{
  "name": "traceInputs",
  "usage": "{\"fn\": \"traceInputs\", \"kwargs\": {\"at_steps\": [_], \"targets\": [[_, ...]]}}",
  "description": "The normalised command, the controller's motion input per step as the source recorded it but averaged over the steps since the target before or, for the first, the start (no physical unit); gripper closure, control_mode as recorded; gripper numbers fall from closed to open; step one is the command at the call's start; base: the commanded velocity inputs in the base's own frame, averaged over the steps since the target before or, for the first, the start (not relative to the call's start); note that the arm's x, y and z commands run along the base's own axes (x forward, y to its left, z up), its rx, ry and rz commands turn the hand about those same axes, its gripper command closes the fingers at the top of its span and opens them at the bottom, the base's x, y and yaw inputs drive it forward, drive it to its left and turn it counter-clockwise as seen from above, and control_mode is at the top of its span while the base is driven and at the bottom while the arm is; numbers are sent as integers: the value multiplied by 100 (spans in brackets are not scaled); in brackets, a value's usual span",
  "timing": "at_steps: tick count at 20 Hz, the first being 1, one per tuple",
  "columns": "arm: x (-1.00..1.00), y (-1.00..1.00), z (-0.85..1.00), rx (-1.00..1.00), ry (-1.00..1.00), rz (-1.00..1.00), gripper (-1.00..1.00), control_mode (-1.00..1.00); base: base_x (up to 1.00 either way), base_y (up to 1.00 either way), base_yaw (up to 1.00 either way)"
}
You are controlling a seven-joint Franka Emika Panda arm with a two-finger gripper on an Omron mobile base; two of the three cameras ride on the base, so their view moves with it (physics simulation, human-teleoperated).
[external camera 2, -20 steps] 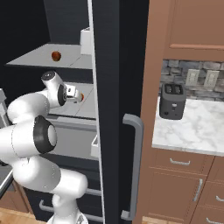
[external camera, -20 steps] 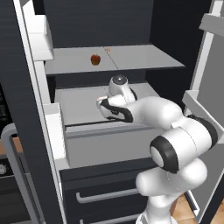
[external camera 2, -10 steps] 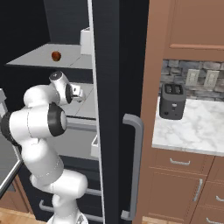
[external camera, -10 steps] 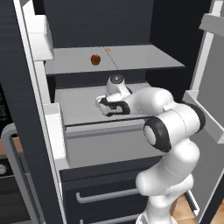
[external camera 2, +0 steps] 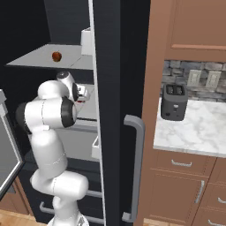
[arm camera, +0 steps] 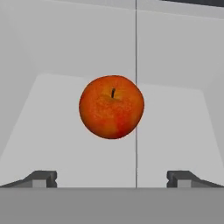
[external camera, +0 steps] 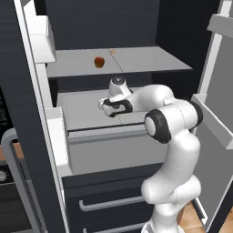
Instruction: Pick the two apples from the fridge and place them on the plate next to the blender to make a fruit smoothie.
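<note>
Hand view looks straight at a bright red-orange apple [arm camera: 111,106], stem up, lying on a pale grey fridge shelf [arm camera: 52,131]. The apple sits ahead of the jaws [arm camera: 111,178], centred between their two dark tips, which stand spread wide with the fruit clear of both and nothing pinched.

Left base view shows the white arm [external camera: 170,132] reaching into the open fridge [external camera: 27,113], its hand over the lower pale shelf [external camera: 84,113], just under the upper shelf [external camera: 136,61]. On that upper shelf, above the hand and a little to its left, rests the second apple [external camera: 99,62], dull red-brown.

Right base view has the same dull apple [external camera 2: 56,56] on the upper shelf, above the arm's wrist. Right of the fridge, on the marble desk [external camera 2: 194,132], stands a black toaster [external camera 2: 173,102].
</note>
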Motion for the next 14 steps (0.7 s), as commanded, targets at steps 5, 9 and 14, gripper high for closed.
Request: {"fn": "traceInputs", "kwargs": {"at_steps": [5, 9, 14], "targets": [[40, 0, -20, 0, 3, 0, -100, -100, 0, 0, 0], [44, 0, -16, 0, 2, -1, -100, -100, 0, 0, 0], [40, 0, -16, 0, 1, -1, -100, -100, 0, 0, 0]]}}
